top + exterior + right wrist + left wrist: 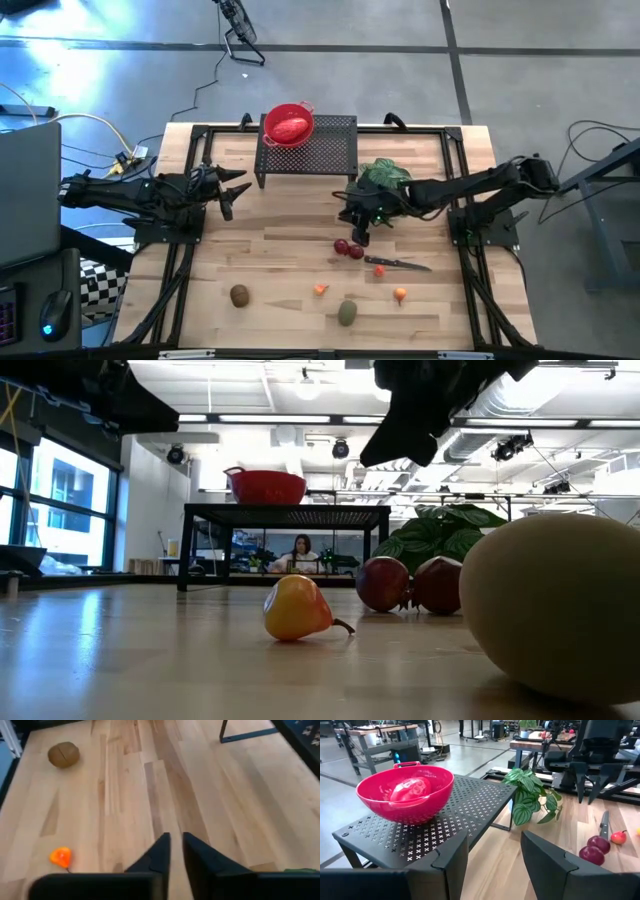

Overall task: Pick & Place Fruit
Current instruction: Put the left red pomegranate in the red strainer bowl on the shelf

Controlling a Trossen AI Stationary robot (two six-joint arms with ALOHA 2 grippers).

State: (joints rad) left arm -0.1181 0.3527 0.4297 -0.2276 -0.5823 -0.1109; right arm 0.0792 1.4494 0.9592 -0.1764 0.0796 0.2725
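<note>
Wooden table (pixel 270 260) carries one black perforated rack (pixel 320 150) with one red bowl (pixel 288 124) on it; one red oblong fruit (pixel 288 128) lies inside. Loose on the wood: two dark-red round fruits (pixel 348 249) touching, one brown oval (pixel 239 295), one olive-green oval (pixel 347 313), three tiny orange and red pieces (pixel 321 289), one knife (pixel 398 264). Right gripper (pixel 360 236) hangs above the dark-red pair, fingers a narrow slit, empty. Left gripper (pixel 228 196) waits beside the rack, half open, empty.
</note>
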